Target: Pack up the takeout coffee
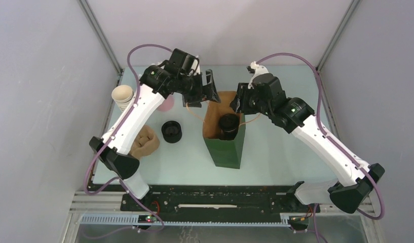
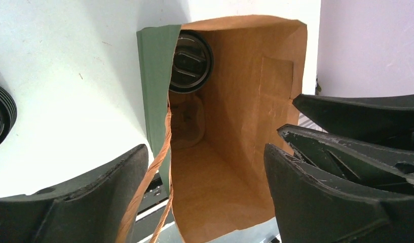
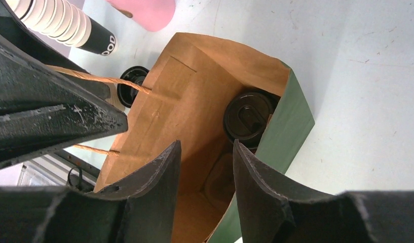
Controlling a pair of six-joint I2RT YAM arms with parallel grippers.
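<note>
The takeout coffee (image 1: 228, 124), a dark cup with a black lid, stands inside the green paper bag (image 1: 225, 149) against its near wall. It also shows in the left wrist view (image 2: 190, 62) and the right wrist view (image 3: 249, 115). The bag (image 2: 235, 101) stands upright, mouth open, brown inside (image 3: 169, 96). My left gripper (image 1: 207, 90) is open at the bag's left rim (image 2: 204, 152), a twine handle looped over it. My right gripper (image 1: 239, 104) is part open at the bag's right side, the other twine handle hooked over it.
A squat stack of black lids (image 1: 171, 131) sits left of the bag. A stack of lidless cups (image 1: 122, 96) lies at the far left, a pink object (image 1: 166, 105) beside it. A tan crumpled object (image 1: 145, 142) lies by the left arm.
</note>
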